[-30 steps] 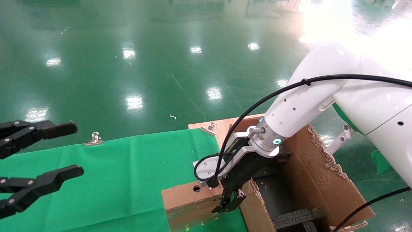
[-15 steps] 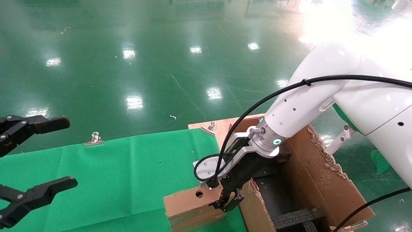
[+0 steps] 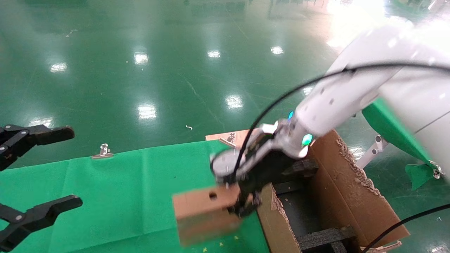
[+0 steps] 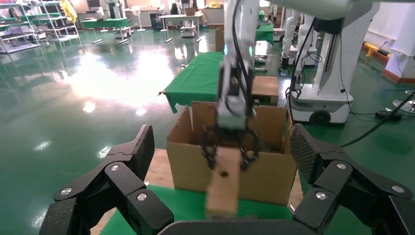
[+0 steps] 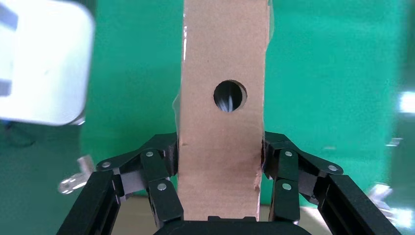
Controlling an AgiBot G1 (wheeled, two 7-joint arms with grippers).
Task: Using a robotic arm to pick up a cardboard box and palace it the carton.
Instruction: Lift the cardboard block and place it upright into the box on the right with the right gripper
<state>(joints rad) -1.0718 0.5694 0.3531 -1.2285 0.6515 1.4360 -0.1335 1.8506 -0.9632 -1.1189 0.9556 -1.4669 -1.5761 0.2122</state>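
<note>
Carton [image 3: 348, 189]: we see it at our 4 o'clock, flaps ragged.
Cardboard box [image 3: 205, 211]: clear of the green cloth [image 3: 116, 189], at the carton's 9 o'clock.
Right gripper [image 3: 246, 207]: clenched on the cardboard box.
Left gripper [image 3: 38, 172]: parked at our 8 o'clock, fingers spread.

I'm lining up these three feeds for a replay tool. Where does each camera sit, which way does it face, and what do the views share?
Head view: on the robot's head, facing forward and down at the green-clothed table and carton; both arms show.
Left wrist view: behind the open left gripper, facing the carton and the right gripper.
Right wrist view: behind the right gripper, facing the cardboard box it clamps.
Shared: all three show the cardboard box and its round hole.
</note>
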